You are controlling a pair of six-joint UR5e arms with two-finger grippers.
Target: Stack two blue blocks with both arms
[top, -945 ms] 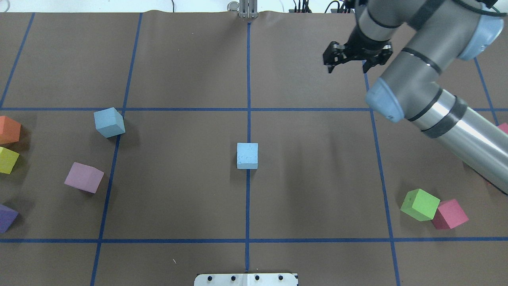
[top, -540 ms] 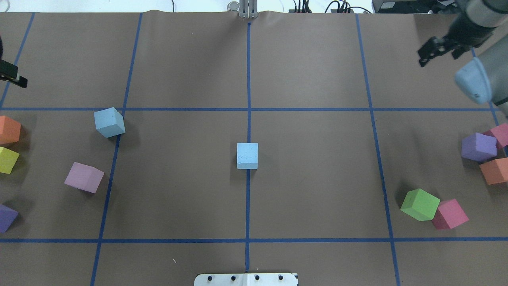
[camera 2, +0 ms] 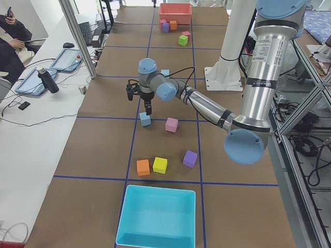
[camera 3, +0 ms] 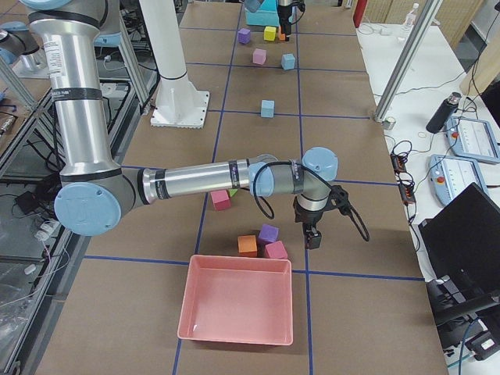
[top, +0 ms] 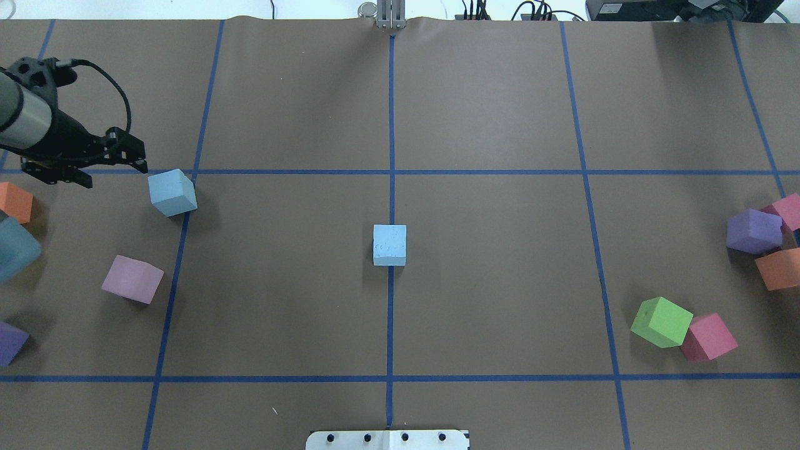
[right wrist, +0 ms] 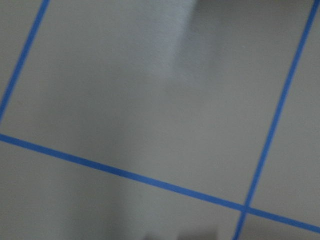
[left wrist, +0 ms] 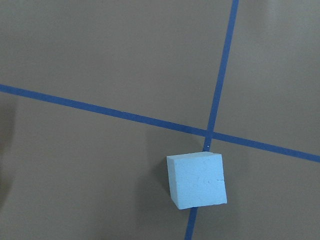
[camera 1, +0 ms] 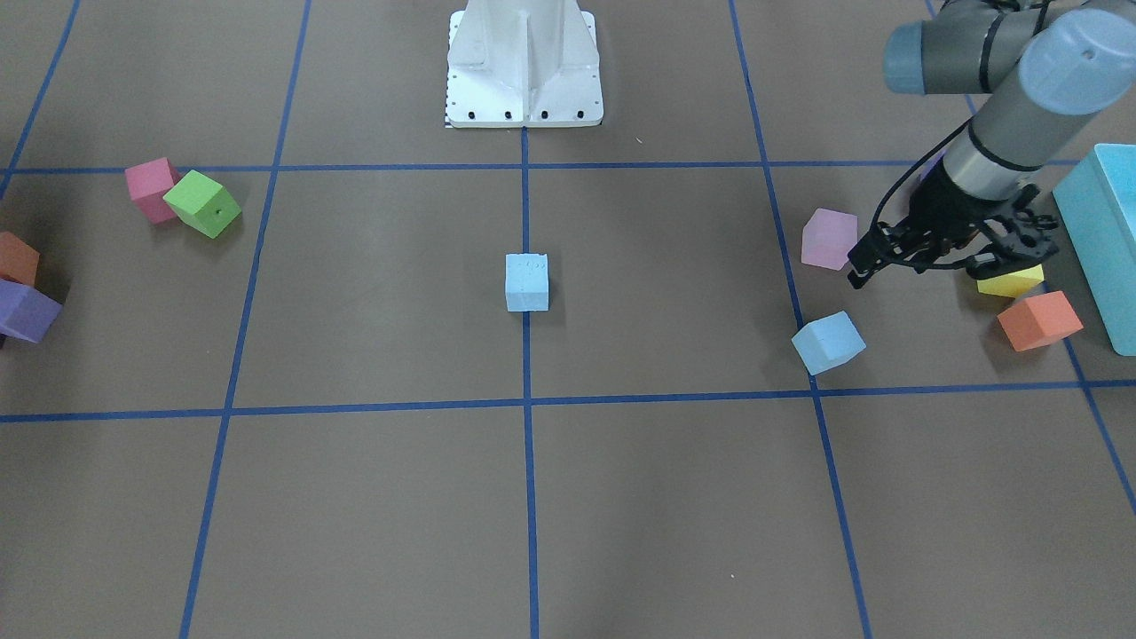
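One pale blue block (top: 389, 245) sits at the table's centre on the middle line; it also shows in the front view (camera 1: 526, 282). The other blue block (top: 172, 192) lies at the left, by a line crossing, and shows in the left wrist view (left wrist: 197, 180) and the front view (camera 1: 828, 343). My left gripper (top: 112, 174) is open and empty, just left of and slightly beyond this block, apart from it. My right gripper (camera 3: 311, 234) shows only in the exterior right view, above the table near several cubes; it is open.
A lilac cube (top: 132, 279), an orange cube (top: 14, 202) and a purple cube (top: 9, 342) lie at the left. Green (top: 661, 322), pink (top: 708, 337), purple (top: 754, 231) and orange (top: 778, 269) cubes lie at the right. A turquoise box (camera 1: 1100, 240) and a pink tray (camera 3: 236, 301) stand at the table's ends.
The right arm has pulled back to the right and left the overhead view. The left arm has come in from the left, up to the left blue block. No block has moved.
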